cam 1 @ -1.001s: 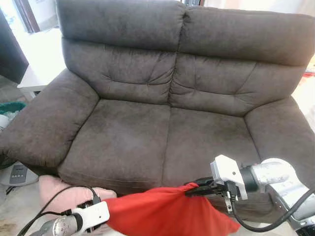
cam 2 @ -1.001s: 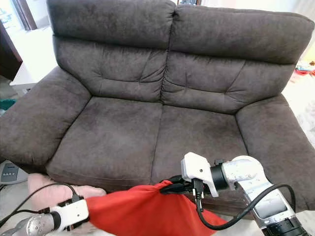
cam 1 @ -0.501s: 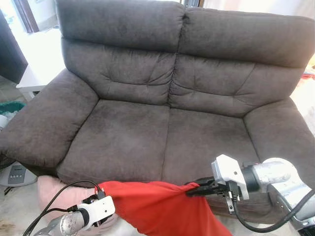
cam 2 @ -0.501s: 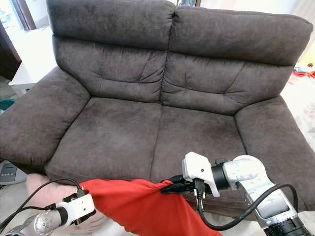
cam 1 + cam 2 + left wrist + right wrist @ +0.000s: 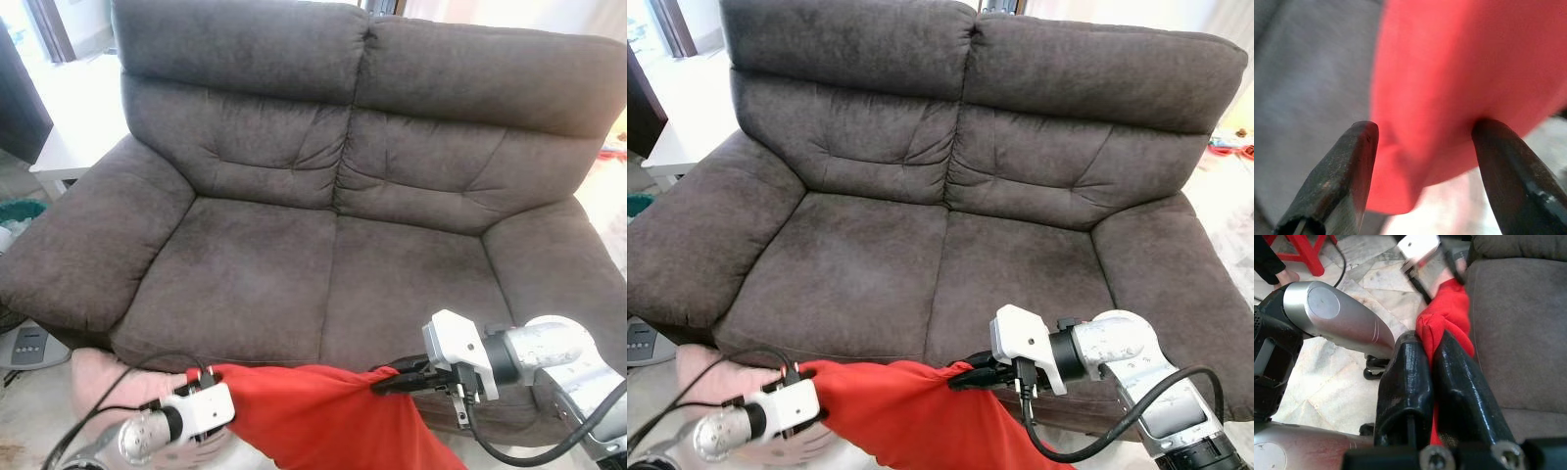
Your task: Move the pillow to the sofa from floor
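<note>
A red pillow (image 5: pixel 323 416) hangs stretched between my two grippers, just in front of the dark brown sofa's (image 5: pixel 333 264) seat edge and slightly below it. My left gripper (image 5: pixel 204 380) is open around the pillow's left corner; in the left wrist view its fingers (image 5: pixel 1337 181) straddle the red fabric (image 5: pixel 1459 73). My right gripper (image 5: pixel 387 382) is shut on the pillow's right top corner, with bunched red cloth (image 5: pixel 1449 313) pinched between its fingers (image 5: pixel 1405 382). The pillow's lower part runs out of the bottom of the eye views.
A pink pillow (image 5: pixel 98 377) lies on the floor behind my left arm, against the sofa's left front. A white device (image 5: pixel 24 345) sits on the floor at left, and a white table (image 5: pixel 69 147) stands beyond the left armrest. Red stool legs (image 5: pixel 1308 254) stand on the marble floor.
My left gripper has lifted the pillow's left corner up toward the seat's front edge, pulling the cloth taut. The right gripper has held its place.
</note>
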You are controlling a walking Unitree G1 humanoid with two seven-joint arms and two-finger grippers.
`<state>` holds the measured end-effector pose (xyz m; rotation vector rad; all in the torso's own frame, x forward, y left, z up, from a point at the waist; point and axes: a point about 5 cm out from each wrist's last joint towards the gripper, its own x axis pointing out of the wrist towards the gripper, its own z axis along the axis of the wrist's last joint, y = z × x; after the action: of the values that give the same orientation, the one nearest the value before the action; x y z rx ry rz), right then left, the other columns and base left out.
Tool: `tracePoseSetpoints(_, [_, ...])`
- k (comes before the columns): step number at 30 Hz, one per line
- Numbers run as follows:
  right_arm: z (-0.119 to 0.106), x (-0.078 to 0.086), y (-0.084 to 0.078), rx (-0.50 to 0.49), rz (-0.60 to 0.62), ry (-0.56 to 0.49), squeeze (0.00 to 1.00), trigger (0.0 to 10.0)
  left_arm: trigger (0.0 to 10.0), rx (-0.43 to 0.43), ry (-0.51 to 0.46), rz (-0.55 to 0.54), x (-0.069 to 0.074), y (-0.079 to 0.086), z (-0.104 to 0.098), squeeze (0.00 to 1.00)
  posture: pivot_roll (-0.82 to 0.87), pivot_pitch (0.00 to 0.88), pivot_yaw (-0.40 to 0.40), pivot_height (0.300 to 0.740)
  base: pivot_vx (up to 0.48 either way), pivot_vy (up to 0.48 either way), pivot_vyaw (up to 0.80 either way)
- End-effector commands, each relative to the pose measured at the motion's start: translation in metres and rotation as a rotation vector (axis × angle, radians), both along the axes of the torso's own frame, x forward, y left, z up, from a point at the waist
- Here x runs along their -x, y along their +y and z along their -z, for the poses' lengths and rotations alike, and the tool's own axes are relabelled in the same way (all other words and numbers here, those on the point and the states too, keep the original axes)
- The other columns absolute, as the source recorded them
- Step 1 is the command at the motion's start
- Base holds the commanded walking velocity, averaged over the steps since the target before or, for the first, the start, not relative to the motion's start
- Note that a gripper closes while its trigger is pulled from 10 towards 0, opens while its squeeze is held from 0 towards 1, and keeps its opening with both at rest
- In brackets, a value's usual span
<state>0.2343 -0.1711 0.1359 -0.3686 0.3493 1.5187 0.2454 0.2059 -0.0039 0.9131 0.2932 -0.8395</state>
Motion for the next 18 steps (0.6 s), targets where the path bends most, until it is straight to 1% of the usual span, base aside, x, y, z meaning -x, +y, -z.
tracePoseSetpoints(1, [-0.016, -0.002, 0.005, -0.046, -0.04, -0.069, 0.0, 10.0, 10.0, 0.017, -0.042, 0.003, -0.005, 0.002, -0.008, 0.0, 0.13, 0.011, -0.11, 0.74, 0.0, 0.0, 0.0])
tracePoseSetpoints(3, [-0.015, -0.002, 0.005, -0.045, -0.039, -0.068, 0.0, 10.0, 10.0, 0.016, -0.05, 0.007, -0.005, 0.003, -0.01, 0.0, 0.13, 0.01, -0.11, 0.74, 0.0, 0.0, 0.0])
tracePoseSetpoints(5, [-0.015, -0.002, 0.005, -0.044, -0.04, -0.067, 0.0, 10.0, 10.0, 0.004, -0.051, -0.011, -0.006, 0.007, -0.009, 0.0, 0.14, 0.005, -0.11, 0.74, 0.0, 0.0, 0.0])
tracePoseSetpoints(8, [-0.014, -0.001, 0.005, -0.039, -0.047, -0.064, 0.0, 10.0, 10.0, -0.004, -0.013, -0.032, -0.003, 0.011, -0.005, 0.0, 0.13, 0.001, -0.11, 0.74, 0.0, 0.0, 0.0])
tracePoseSetpoints(17, [-0.014, -0.001, 0.005, -0.037, -0.049, -0.064, 0.0, 10.0, 10.0, -0.002, -0.008, -0.029, -0.002, 0.012, -0.005, 0.0, 0.13, 0.001, -0.11, 0.74, 0.0, 0.0, 0.0])
tracePoseSetpoints(18, [-0.003, 0.002, -0.009, 0.104, -0.049, -0.05, 0.0, 10.0, 10.0, -0.002, 0.028, -0.017, -0.002, 0.008, -0.003, 0.0, 0.12, 0.011, -0.116, 0.74, 0.0, 0.0, 0.0])
